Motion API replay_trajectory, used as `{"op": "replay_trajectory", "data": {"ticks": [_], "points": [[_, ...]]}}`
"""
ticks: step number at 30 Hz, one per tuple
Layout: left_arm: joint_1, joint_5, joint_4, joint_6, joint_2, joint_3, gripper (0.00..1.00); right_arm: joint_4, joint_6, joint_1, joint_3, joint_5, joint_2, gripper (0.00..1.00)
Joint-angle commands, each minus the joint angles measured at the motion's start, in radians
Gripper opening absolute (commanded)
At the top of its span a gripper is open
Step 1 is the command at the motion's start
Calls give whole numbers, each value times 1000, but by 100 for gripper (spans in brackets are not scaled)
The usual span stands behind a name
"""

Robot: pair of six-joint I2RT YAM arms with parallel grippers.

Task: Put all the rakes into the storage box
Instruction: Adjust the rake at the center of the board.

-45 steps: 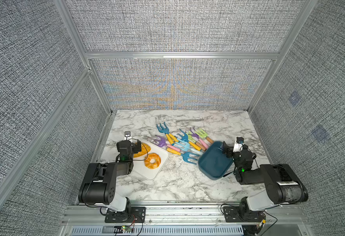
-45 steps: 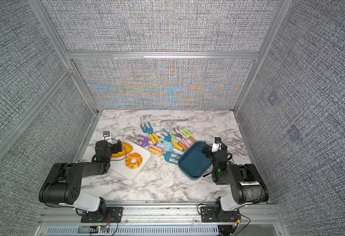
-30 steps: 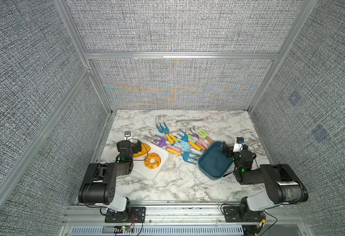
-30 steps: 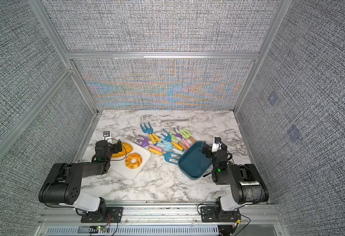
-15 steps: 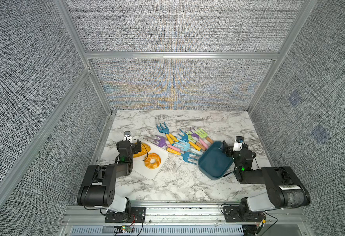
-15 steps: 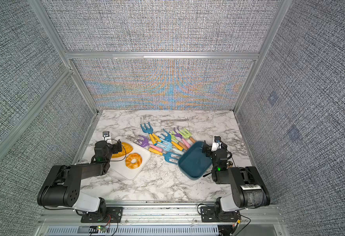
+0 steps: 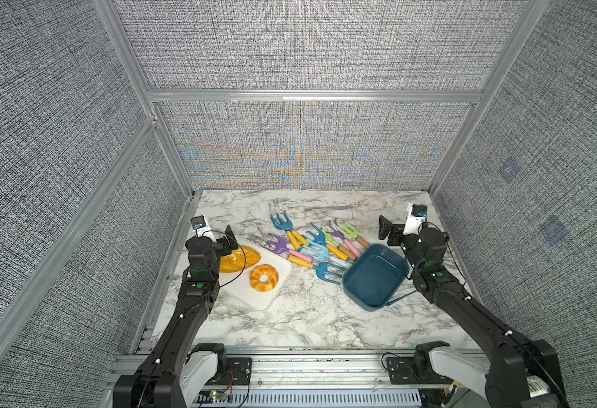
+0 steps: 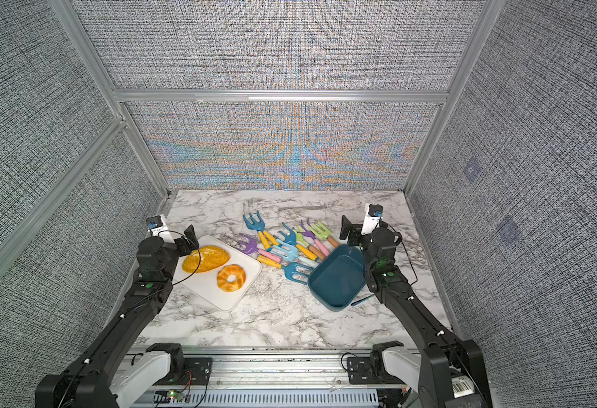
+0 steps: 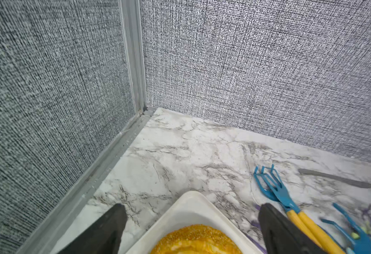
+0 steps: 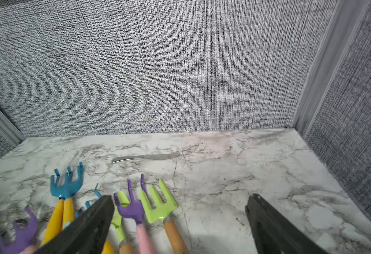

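A: Where does the storage box stand?

B: The shallow dark teal-blue plastic storage box [image 7: 374,279] stands on the white marble desk [image 7: 290,328], at the right side, turned at an angle.

A: And the rakes?

B: The small toy rakes [image 7: 311,243], with coloured heads and yellow, pink and wooden handles, lie in a heap on the desk. The heap is between the box and the white rectangular tray [image 7: 265,300]. One blue rake [image 7: 327,271] lies at the near edge of the heap, with its prongs just beside the left rim of the box.

A: How are the tools?

B: The left tool [image 9: 192,205] has its fingers wide apart and holds nothing. It hangs over the far left corner of the tray, above the oval yellow bread [image 7: 235,261]. The right tool [image 10: 181,196] is also wide apart and holds nothing. It hangs near the far rim of the box, at the right end of the heap.

A: What else is there?

B: A ring-shaped orange pastry [image 7: 263,278] lies on the tray. A silver knife [image 7: 328,208] lies far back on the desk. A thin blue stick [image 7: 401,297] lies just beside the near right side of the box; I cannot tell what it is.
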Motion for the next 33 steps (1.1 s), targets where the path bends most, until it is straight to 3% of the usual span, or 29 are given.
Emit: {"op": "replay_trajectory", "data": {"ticks": [1,3,8,12,17,21,27,33], "points": [[2,115,-284,-176,-50,60,99,-216,203,-14,18,64,-21,99],[2,172,-351,-188,-77,72,99,-278,295,-44,25,84,-21,99],[2,262,-354,-222,-172,3,99,-228,271,-92,19,-133,7,99],[4,134,-369,-464,-259,-103,99,-270,219,-61,60,-212,54,99],[8,235,-228,-511,-264,-189,99,-272,193,6,56,-180,61,99],[4,322,-254,-483,-170,-138,99,-293,155,58,77,-164,79,99],[-12,364,-237,-512,-93,-114,99,-371,39,262,183,9,164,99],[-48,362,-245,-513,-47,-81,99,-387,-26,360,244,35,223,99]]}}
